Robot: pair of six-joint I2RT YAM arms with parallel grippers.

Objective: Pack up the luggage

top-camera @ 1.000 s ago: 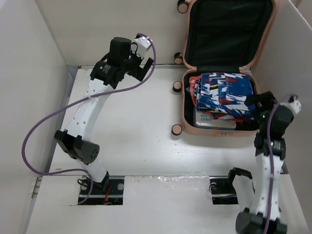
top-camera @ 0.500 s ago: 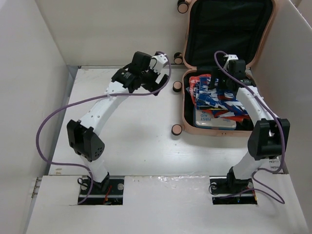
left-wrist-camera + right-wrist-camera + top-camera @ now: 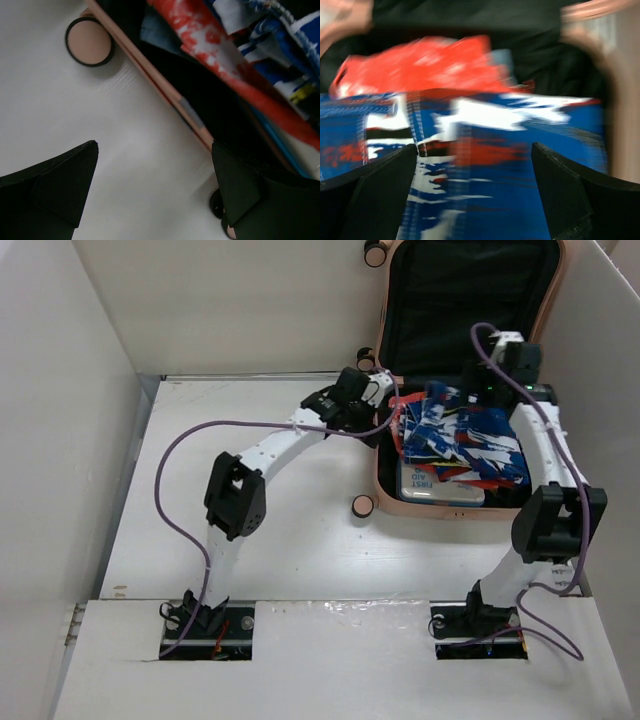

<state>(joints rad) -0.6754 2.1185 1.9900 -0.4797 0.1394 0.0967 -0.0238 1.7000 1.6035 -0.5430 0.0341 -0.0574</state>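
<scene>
Your left gripper [image 3: 155, 150], fingers spread and empty, has swung across the white table [image 3: 300, 540] to the left rim of the peach-pink hard-shell luggage [image 3: 379, 470], which lies open at the far right with its lid up. Your right gripper [image 3: 475, 150], also spread, has come up over the blue-white-red patterned folded cloth [image 3: 465, 440] inside. Likely gripping the luggage by its rims next. The white box [image 3: 440, 485] under the cloth reads "FIRST AID".
</scene>
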